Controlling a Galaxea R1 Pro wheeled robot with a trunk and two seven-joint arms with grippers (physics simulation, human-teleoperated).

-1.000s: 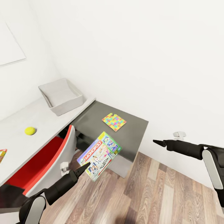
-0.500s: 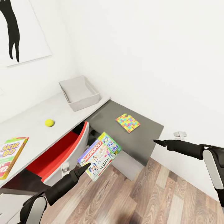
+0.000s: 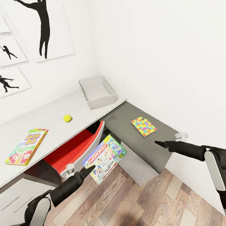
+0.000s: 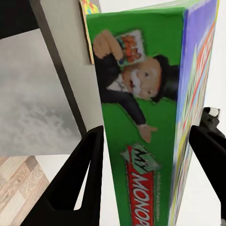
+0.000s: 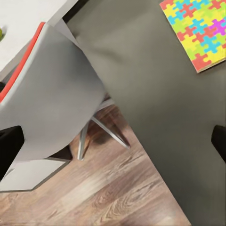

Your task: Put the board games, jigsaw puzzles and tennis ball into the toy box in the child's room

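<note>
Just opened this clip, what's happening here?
The left gripper carries a Monopoly game box above the floor beside a red-and-grey chair. The right gripper hangs open and empty. On the desk sit an empty grey tray, a yellow ball and a Skip-Bo box; a jigsaw puzzle lies on the darker wing.

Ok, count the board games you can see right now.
2. The Skip-Bo box lies flat on the light desk top; the Monopoly box is held in the left end effector. Others may be out of view.
</note>
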